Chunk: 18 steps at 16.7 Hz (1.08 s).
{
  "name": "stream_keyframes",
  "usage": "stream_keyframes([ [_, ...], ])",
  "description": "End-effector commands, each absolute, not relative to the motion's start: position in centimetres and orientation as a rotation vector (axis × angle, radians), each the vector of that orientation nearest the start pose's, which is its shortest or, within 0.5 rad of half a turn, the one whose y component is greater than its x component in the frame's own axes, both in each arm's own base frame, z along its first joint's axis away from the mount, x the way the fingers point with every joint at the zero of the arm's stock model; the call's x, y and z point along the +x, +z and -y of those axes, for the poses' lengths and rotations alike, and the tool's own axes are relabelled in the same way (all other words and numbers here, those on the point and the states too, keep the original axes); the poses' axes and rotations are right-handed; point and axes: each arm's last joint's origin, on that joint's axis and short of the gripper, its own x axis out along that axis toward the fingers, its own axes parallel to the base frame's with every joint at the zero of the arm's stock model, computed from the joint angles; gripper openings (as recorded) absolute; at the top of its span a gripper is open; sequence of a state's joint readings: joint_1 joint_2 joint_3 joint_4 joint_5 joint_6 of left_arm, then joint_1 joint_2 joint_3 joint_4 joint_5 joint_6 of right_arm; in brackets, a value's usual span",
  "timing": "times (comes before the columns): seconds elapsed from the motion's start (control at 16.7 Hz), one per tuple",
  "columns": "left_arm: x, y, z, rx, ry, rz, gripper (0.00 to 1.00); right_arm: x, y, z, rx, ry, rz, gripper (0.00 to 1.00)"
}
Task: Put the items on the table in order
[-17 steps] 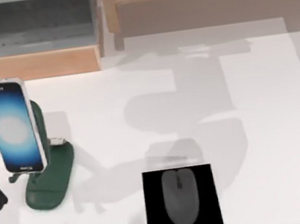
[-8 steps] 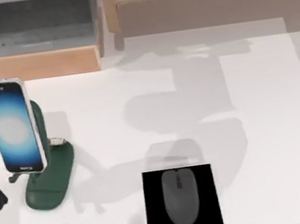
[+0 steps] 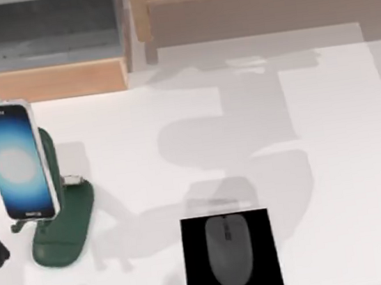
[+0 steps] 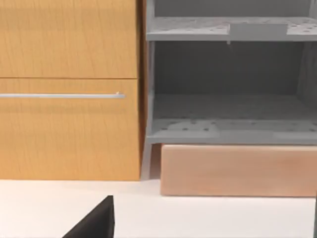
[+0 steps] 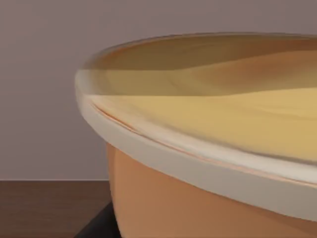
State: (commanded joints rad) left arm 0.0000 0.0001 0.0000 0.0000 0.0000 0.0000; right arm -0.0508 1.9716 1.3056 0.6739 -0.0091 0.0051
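Nothing has moved since earlier: phone [image 3: 15, 162] sits upright on the green stand [image 3: 65, 229] at tabletop [image 3: 334, 166] left, mouse [image 3: 228, 251] lies on the black pad [image 3: 196, 268] near front centre. Both items look placed, task likely finished. Pincer states: cannot tell.

A smooth, matt white tabletop [image 3: 334, 166] is seen. The smartphone [image 3: 15, 162] is given a glossy screen and silver edge, the mouse [image 3: 228, 251] a matt grey shell. Wood grain is shown on the shelf unit [image 4: 69, 89].
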Motion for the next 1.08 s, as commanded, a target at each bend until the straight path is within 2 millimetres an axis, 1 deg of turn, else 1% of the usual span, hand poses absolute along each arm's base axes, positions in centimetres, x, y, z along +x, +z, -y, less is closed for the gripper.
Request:
stream_keyframes([
  [0.72, 10.57, 16.00, 0.12, 0.000, 0.000, 0.000, 1.00, 45.69, 23.90, 1.81, -0.010, -0.019, 0.007, 0.98],
  [0.78, 10.57, 16.00, 0.12, 0.000, 0.000, 0.000, 1.00, 45.69, 23.90, 1.81, -0.010, -0.019, 0.007, 1.00],
  [1.08, 10.57, 16.00, 0.12, 0.000, 0.000, 0.000, 1.00, 45.69, 23.90, 1.81, -0.010, -0.019, 0.007, 1.00],
])
